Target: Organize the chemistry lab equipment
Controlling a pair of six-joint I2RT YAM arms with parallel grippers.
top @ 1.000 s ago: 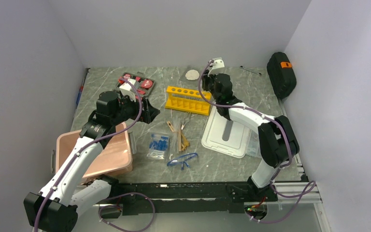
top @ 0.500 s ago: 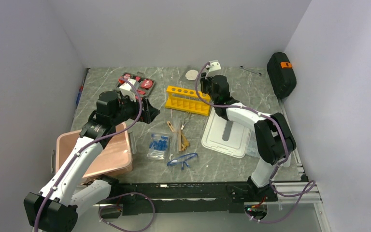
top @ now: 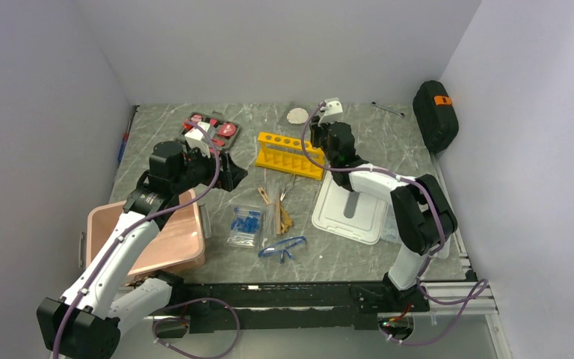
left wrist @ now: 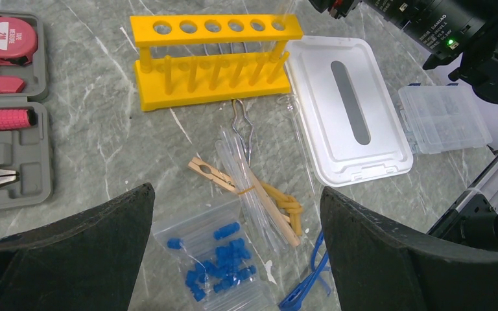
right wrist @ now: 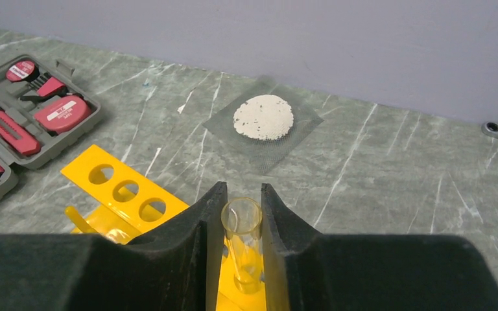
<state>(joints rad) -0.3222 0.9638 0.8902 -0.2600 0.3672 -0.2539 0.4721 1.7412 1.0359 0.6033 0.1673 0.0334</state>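
We are looking down at a grey marble table. On the left, the left gripper (top: 230, 173) is hanging wide open and holding nothing, above bare table near the tool kit (top: 211, 129). Just to its right, in the middle of the table, a bag of blue-capped tubes (left wrist: 217, 262), wooden clamps (left wrist: 211, 173) and safety glasses (top: 284, 247) are lying loose, near one another. Behind them, the yellow rack (left wrist: 214, 61) is standing upright.

On the right, the right gripper (right wrist: 242, 194) is pinching a clear test tube (right wrist: 241, 223) upright over the rack's right end. We cannot tell whether its bottom is entering a hole.

We are judging that the step in hand is loading this tube into the rack. The next move is calling for a straight, gentle descent, then a release.
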